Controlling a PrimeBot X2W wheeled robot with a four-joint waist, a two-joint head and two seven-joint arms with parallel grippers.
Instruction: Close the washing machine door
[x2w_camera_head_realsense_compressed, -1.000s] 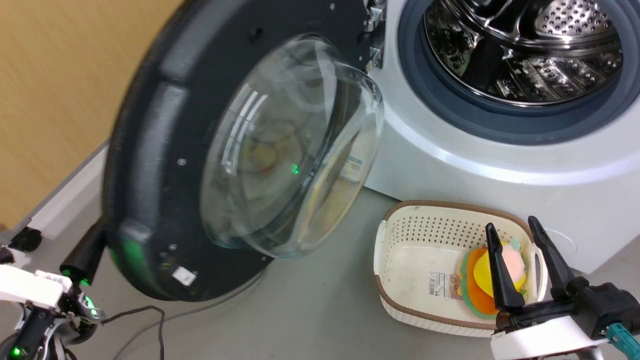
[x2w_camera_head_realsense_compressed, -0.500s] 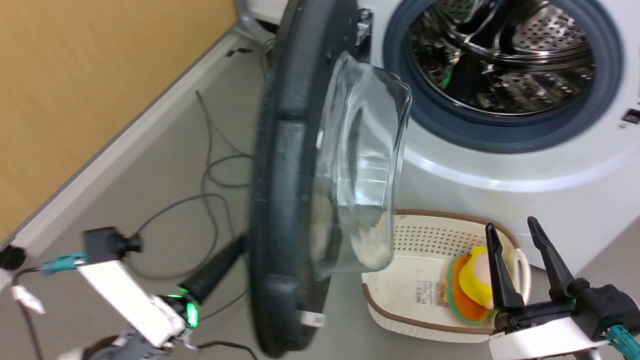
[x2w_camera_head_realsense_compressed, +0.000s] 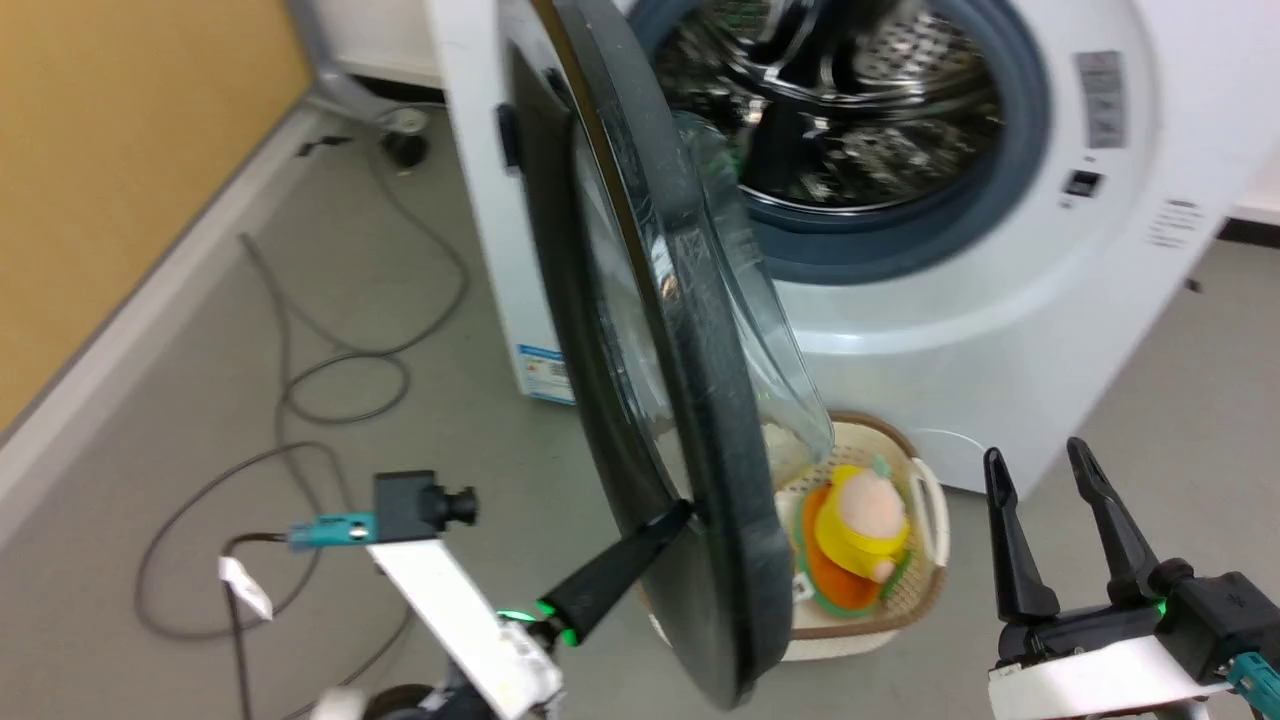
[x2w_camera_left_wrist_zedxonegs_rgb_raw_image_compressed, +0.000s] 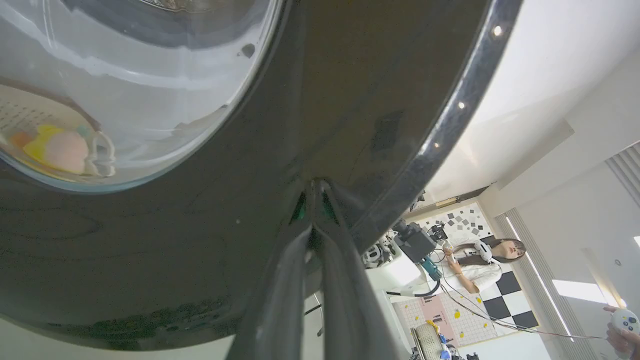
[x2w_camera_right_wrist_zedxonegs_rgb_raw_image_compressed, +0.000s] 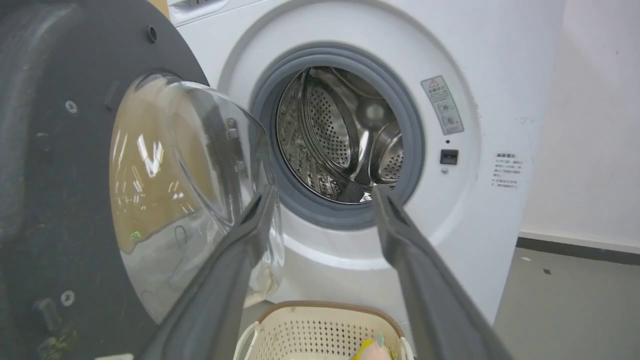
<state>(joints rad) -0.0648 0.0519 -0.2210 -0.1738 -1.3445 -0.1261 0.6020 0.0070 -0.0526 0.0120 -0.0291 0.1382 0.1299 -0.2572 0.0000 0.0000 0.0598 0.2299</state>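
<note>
Touching door (x2w_camera_head_realsense_compressed: 705, 400) w/ L hand (x2w_camera_left_wrist_zedxonegs_rgb_raw_image_compressed: 316, 187), fingers pinched together; R wrist view adds drum (x2w_camera_right_wrist_zedxonegs_rgb_raw_image_compressed: 345, 135), R hand (x2w_camera_right_wrist_zedxonegs_rgb_raw_image_compressed: 322, 194) wide.

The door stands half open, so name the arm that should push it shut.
Left. The shut left gripper touches the outer rim of the washing machine door, ready to push. The right gripper hangs open near the basket, apart from the door.

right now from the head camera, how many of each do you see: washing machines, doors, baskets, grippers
washing machine: 1
washing machine door: 1
basket: 1
grippers: 2, left gripper and right gripper
total: 5
</note>
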